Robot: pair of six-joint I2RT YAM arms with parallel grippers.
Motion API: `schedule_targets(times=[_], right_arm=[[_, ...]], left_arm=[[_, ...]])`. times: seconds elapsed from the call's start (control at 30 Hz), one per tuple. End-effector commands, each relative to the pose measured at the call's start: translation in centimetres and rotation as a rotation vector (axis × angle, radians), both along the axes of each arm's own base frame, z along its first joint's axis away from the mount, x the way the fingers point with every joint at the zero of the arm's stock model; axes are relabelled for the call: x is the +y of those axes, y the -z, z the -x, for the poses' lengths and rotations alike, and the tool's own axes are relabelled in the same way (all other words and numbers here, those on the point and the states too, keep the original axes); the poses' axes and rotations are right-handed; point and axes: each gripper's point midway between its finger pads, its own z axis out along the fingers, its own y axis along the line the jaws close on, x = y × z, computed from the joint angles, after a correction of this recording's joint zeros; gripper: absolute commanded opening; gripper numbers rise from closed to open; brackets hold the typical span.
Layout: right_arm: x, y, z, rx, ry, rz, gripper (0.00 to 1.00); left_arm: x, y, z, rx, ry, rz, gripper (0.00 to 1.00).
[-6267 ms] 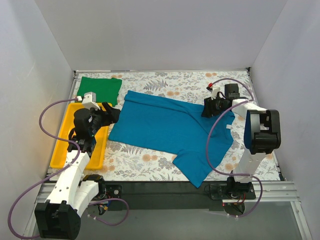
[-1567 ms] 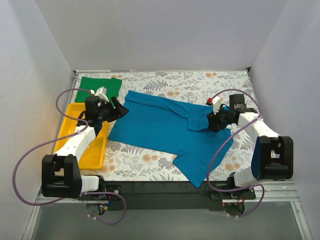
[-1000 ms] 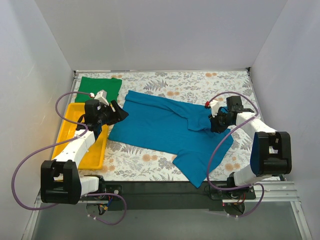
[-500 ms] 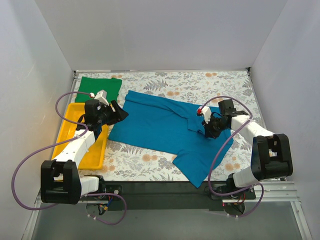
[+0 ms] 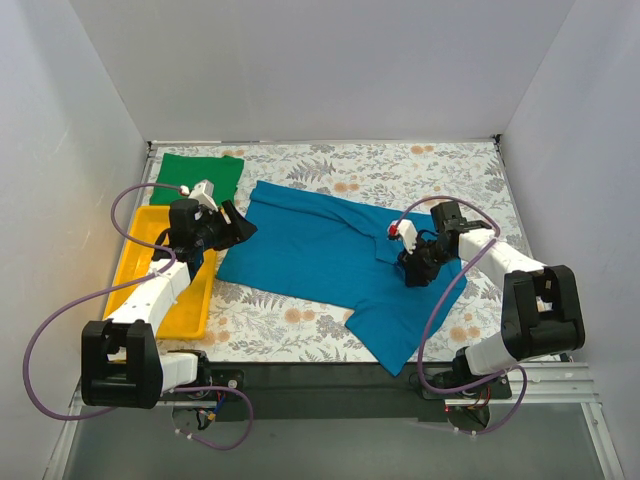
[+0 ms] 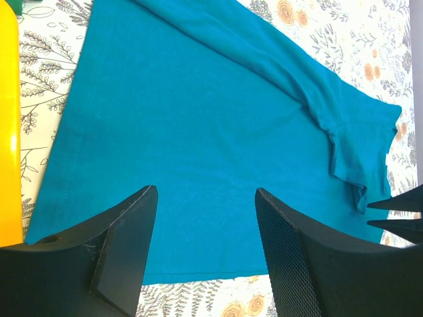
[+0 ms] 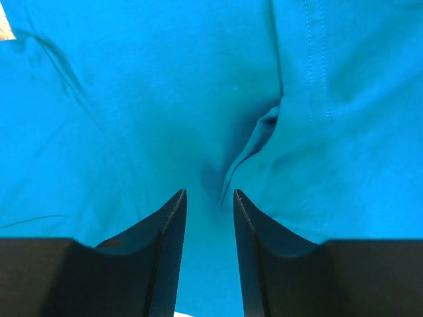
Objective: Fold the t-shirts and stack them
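Note:
The teal-blue t-shirt (image 5: 320,250) lies spread flat across the flowered table, one sleeve folded in over its right part. The bright green t-shirt (image 5: 200,177) rests as a folded rectangle at the back left. My left gripper (image 5: 235,228) hovers open by the teal shirt's left hem; in the left wrist view its jaws (image 6: 205,190) frame the teal cloth (image 6: 198,119) with nothing between them. My right gripper (image 5: 412,268) sits low over the shirt's right side. Its jaws (image 7: 209,192) stand apart, empty, above teal fabric (image 7: 132,99) just short of a small crease (image 7: 254,142).
A yellow plastic tray (image 5: 135,290) lies along the table's left edge, under my left arm. White walls close in the table at the left, back and right. The right arm's purple cable (image 5: 440,300) loops over the teal shirt's near right corner.
My right gripper slid toward the near edge over the teal shirt, carrying the sleeve inward, then opened and let the cloth go. The left arm came lower and shifted a little.

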Motion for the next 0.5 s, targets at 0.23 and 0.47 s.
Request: schedule_targets(times=[0.23,0.47], right_arm=[[1.9,-7.3,-5.9,-0.112,0.162,-0.196,0.44],[-0.3,-6.7,-7.5,-0.067,0.325,-0.323,0.43]], left_arm=[[-0.6,-1.9,-2.9,-0.020,-0.004,0.033,0.59],[-0.2,-1.5,-10.1,0.053,-0.111,0.057,0.60]])
